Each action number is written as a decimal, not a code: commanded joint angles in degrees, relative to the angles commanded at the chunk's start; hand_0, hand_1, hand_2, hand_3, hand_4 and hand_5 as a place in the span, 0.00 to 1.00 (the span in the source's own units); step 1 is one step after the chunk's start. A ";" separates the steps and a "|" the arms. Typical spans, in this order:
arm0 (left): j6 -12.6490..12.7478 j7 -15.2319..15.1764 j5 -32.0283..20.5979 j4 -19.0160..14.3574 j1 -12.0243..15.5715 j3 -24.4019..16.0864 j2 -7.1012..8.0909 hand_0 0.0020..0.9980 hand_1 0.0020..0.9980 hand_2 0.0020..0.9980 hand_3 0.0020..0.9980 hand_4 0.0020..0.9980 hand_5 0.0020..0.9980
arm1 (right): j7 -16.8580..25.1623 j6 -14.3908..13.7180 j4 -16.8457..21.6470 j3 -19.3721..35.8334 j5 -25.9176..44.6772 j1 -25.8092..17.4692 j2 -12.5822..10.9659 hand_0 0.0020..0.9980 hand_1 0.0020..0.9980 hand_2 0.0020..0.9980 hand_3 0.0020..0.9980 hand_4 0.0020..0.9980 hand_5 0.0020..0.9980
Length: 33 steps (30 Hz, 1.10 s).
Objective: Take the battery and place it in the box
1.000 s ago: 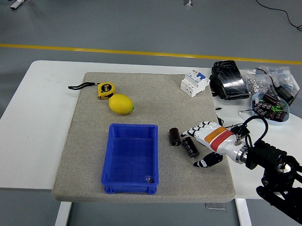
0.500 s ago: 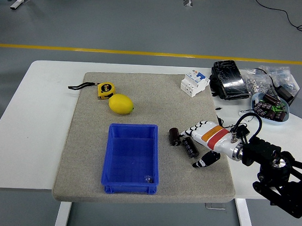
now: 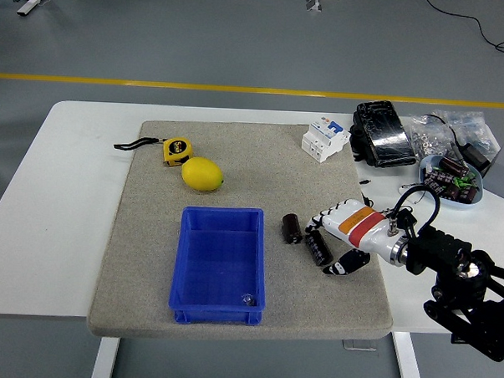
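Hand (image 3: pixel 338 235) on the right has been drawn in around the nearer battery (image 3: pixel 319 246), fingers spread, thumb below, nothing gripped yet. A second battery (image 3: pixel 291 228) lies beside the box (image 3: pixel 220 264). Closure is judged imminent.

A white bench (image 3: pixel 50 205) carries a grey mat (image 3: pixel 148 260) at centre frame; at upper right sit a black pouch (image 3: pixel 378 133), plastic bags (image 3: pixel 443 132) and a blue bowl (image 3: pixel 452 200).

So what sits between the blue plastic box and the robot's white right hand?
In the head view, two dark cylindrical batteries lie on the grey mat between the blue plastic box and the white right hand.
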 joint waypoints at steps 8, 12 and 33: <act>-0.07 0.24 0.75 -0.03 0.17 -0.45 -0.02 0.56 0.56 0.63 0.58 0.63 0.60 | 0.00 -0.65 -0.80 -0.28 0.16 0.03 0.69 0.54 0.57 0.61 0.63 0.93 0.35; -0.07 0.28 0.88 -0.05 0.23 -0.52 -0.01 0.56 0.56 0.63 0.58 0.63 0.61 | -0.18 -0.77 -0.97 -0.12 0.13 -0.13 0.70 0.48 0.53 0.57 0.59 0.90 0.34; -0.30 0.37 1.27 -0.04 0.23 -0.68 0.28 0.56 0.56 0.63 0.59 0.63 0.61 | -2.26 -0.49 6.24 5.76 -2.08 0.42 -0.13 0.44 0.48 0.53 0.56 0.85 0.32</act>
